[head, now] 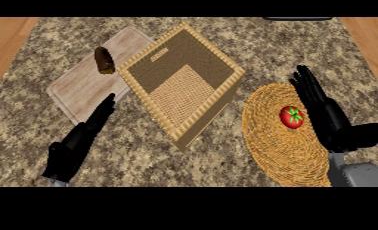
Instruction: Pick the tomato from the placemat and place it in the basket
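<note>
A red tomato (291,117) with a green stem lies on the round woven placemat (275,144) at the right. My right hand (322,111) is just to the right of the tomato, above the placemat's right side, fingers straight and open, holding nothing. The brown woven basket (182,81) sits in the middle of the counter, tilted like a diamond, with nothing in it. My left hand (77,141) rests open at the lower left, fingers pointing up toward the cutting board.
A pale wooden cutting board (92,81) lies left of the basket, with a dark brown elongated item (104,60) on it. Wooden strips border the speckled stone counter (148,159) at both sides. A dark object (299,18) shows at the top right edge.
</note>
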Available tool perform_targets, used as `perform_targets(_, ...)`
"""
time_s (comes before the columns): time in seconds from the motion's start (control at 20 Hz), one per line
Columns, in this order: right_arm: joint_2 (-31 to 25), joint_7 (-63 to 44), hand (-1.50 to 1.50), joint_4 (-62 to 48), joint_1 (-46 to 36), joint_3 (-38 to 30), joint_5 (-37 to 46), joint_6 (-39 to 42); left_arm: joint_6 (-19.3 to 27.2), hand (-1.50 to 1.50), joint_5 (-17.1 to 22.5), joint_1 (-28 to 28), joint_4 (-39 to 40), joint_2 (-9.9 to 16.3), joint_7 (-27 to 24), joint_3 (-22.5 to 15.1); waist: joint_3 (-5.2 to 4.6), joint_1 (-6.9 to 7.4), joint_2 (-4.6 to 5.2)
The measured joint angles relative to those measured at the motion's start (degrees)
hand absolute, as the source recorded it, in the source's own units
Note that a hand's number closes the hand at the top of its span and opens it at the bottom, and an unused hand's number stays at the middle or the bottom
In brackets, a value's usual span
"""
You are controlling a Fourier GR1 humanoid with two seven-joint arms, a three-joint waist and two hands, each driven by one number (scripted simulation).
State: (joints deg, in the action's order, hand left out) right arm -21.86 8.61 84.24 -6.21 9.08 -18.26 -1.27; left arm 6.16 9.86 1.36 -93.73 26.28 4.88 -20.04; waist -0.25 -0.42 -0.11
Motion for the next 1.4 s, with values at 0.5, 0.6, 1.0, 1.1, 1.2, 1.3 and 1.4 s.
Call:
perform_targets(0.5, 3.12, -1.21, -1.50, 5.04, -2.03, 14.48, -11.34, 25.51, 2.53, 0.00, -3.21, -8.65, -0.11, 3.20, -3.61, 7.29, 0.57, 2.03, 0.38)
perform_targets(0.6, 2.39, -1.66, -1.50, 9.19, 0.35, 17.48, -11.27, 28.32, 2.55, 0.00, -3.30, -9.33, 0.81, 3.84, -4.33, 9.09, 0.44, 1.12, 0.17)
perform_targets(1.0, -6.88, -4.29, -1.50, 23.54, -3.69, 11.04, 0.86, 25.19, 2.23, 0.00, -3.81, -11.28, 3.83, 4.12, -5.49, 11.77, 0.15, -0.49, -0.35)
perform_targets(1.1, -10.80, -6.78, -1.50, 24.88, -7.69, 8.18, 4.39, 24.97, 2.27, 0.00, -3.98, -11.62, 3.71, 3.84, -5.24, 11.55, 0.09, -0.33, -0.38)
perform_targets(1.2, -15.65, -8.65, -1.50, 25.38, -11.70, 6.54, 8.26, 26.87, 2.27, 0.00, -4.16, -11.87, 4.04, 3.62, -5.43, 11.47, 0.05, 0.06, -0.27)
perform_targets(1.3, -20.90, -9.93, -1.50, 25.77, -15.59, 5.75, 10.97, 30.70, 1.96, 0.00, -4.14, -12.17, 4.14, 3.53, -5.60, 11.40, 0.02, 0.59, -0.17)
perform_targets(1.4, -25.68, -10.48, -1.50, 25.64, -19.70, 5.85, 13.08, 35.54, 1.89, 0.00, -4.45, -12.69, 4.46, 3.27, -5.95, 11.19, -0.01, 1.23, 0.06)
